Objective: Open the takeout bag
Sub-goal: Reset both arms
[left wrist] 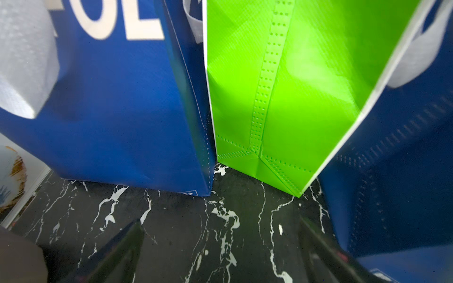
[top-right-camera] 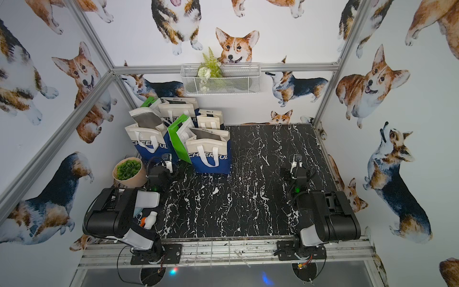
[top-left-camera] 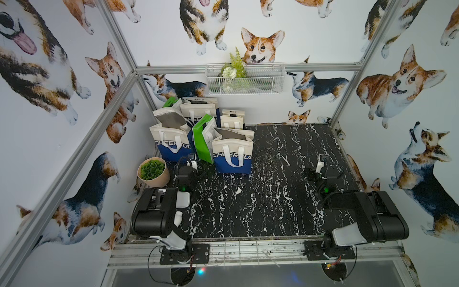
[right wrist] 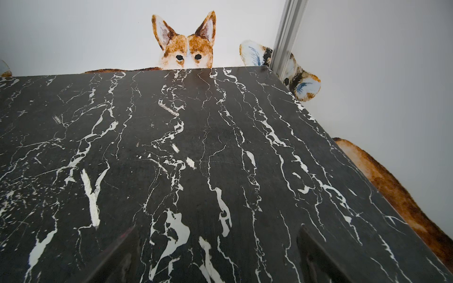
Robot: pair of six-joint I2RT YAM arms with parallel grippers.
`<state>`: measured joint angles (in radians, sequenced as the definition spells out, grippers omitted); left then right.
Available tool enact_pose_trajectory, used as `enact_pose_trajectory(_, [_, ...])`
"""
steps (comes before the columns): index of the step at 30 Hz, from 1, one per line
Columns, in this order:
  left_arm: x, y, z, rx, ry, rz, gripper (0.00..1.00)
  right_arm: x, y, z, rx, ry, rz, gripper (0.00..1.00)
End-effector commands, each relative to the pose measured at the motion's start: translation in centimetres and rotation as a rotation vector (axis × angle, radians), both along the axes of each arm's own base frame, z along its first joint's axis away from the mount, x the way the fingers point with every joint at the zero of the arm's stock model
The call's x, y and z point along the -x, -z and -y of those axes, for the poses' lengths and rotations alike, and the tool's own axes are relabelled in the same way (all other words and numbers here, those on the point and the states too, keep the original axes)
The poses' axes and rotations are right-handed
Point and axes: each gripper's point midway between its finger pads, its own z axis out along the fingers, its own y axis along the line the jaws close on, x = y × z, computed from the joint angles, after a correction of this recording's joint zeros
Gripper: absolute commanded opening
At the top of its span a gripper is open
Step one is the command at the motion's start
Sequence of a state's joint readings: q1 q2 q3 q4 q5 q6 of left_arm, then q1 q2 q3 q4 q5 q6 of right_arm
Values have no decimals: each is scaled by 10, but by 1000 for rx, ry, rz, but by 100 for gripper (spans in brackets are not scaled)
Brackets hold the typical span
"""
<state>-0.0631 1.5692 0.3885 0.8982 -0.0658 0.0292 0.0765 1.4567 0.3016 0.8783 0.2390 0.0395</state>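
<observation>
Item: takeout bag [top-left-camera: 232, 155], white and blue, standing at the near edge of the bag cluster, far left on the table [top-left-camera: 273, 198], mouth gaping, seemingly opened | left gripper [left wrist: 220, 223] hovering low facing a green bag [left wrist: 282, 85], fingers apart, gripping nothing | right gripper [right wrist: 218, 229] idling over bare tabletop at right, fingers apart, likely keeping clear.

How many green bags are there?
2. One green bag stands between the left front blue bag and the right front blue bag; a second green bag peeks out at the far back. More may be hidden.
</observation>
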Motion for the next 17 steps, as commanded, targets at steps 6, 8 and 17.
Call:
enact_pose_trajectory(6, [-1,-3,0,7,1,12,100,0,-3,2,-16,20,13,100])
enact_pose_trajectory(8, [-2,-3,1,6,2,9,100,0,-3,2,-16,19,13,100])
enact_pose_trajectory(17, [-2,-3,-1,16,6,6,100,0,-2,3,-16,20,12,100])
